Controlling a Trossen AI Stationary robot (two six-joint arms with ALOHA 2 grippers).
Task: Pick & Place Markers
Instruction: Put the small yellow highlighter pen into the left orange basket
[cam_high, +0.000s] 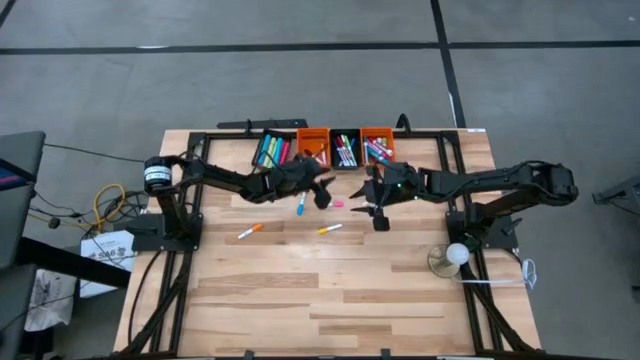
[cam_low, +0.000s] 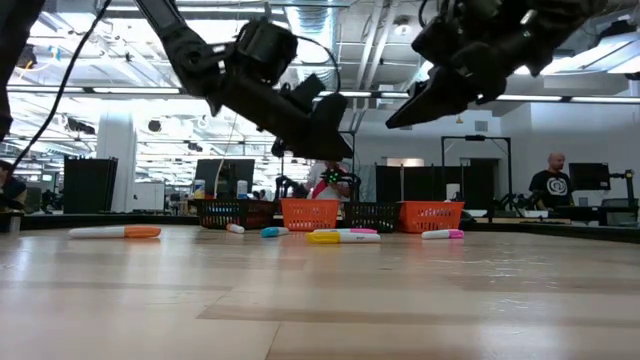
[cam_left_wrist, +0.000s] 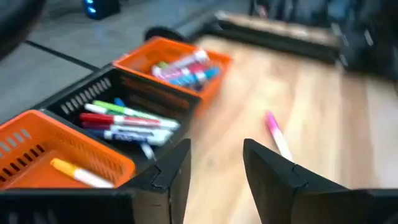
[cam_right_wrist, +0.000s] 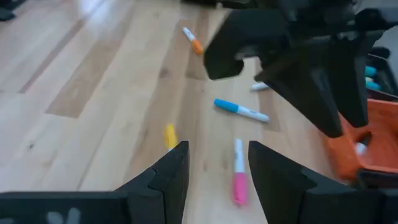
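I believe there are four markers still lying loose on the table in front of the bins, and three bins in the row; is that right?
Not quite: the row has four bins, not three, alternating black and orange, as the high view shows. The four loose markers are right: orange, blue, pink and yellow.

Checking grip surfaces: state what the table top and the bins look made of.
Table top: apparently wood, pale planks with visible grain and seams, slight sheen. Bins: likely moulded plastic, orange and black, with slotted walls and a matte look.
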